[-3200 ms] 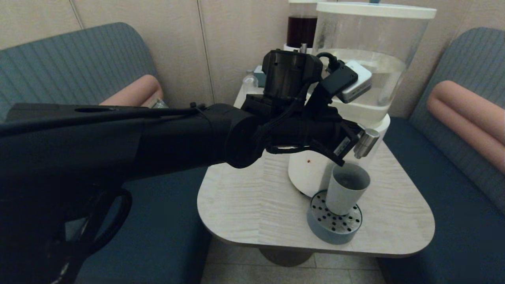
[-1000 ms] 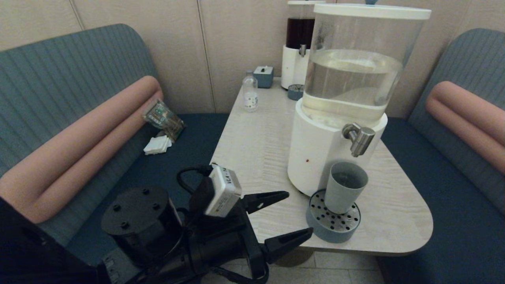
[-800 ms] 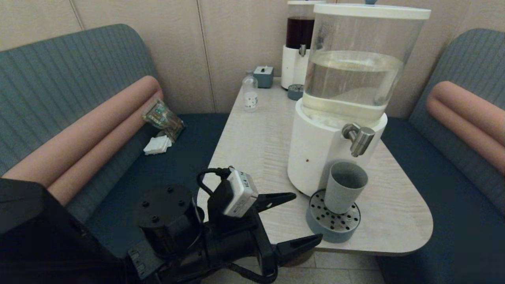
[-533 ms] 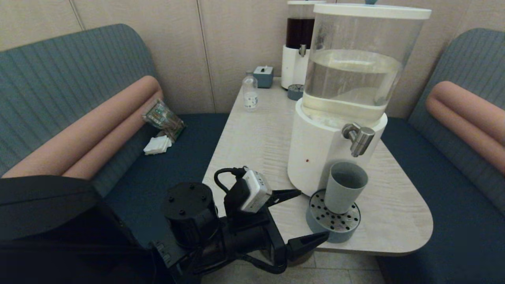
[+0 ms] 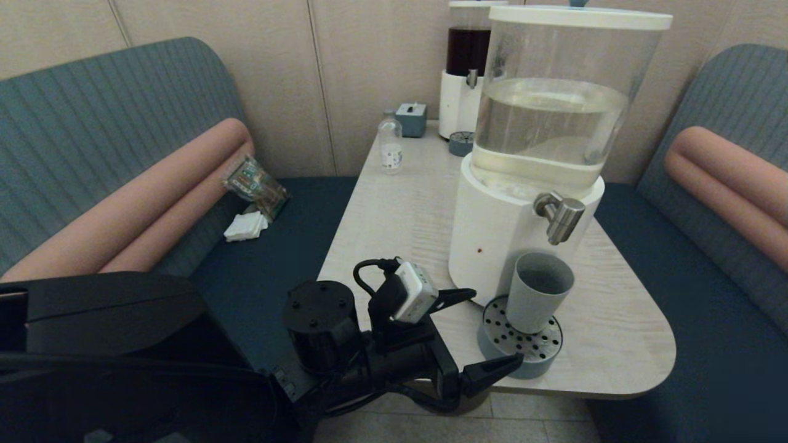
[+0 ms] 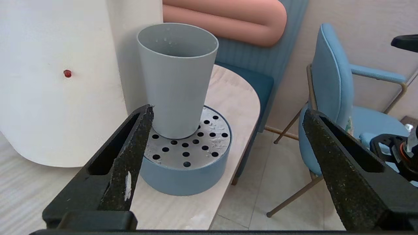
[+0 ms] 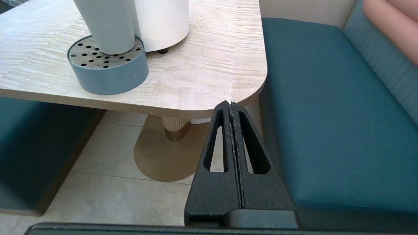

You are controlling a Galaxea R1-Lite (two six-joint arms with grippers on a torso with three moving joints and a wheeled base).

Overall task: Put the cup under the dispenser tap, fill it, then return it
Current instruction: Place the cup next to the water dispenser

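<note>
Cup upright on drip tray — contents unseen, left tool open

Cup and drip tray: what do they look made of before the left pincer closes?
Cup: probably matte plastic, with a plain grey, thin rim and no shine. Drip tray: matte grey-blue wall, likely plastic; its perforated top looks like dull metal, but could be coated.

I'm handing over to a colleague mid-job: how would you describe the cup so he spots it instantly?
Find the big clear-tank dispenser with the white base at the table's near end. Under its steel tap sits a round perforated drip tray, and the cup stands upright on it. It is the only plain grey-blue handleless tumbler; the open left gripper is beside it.
</note>
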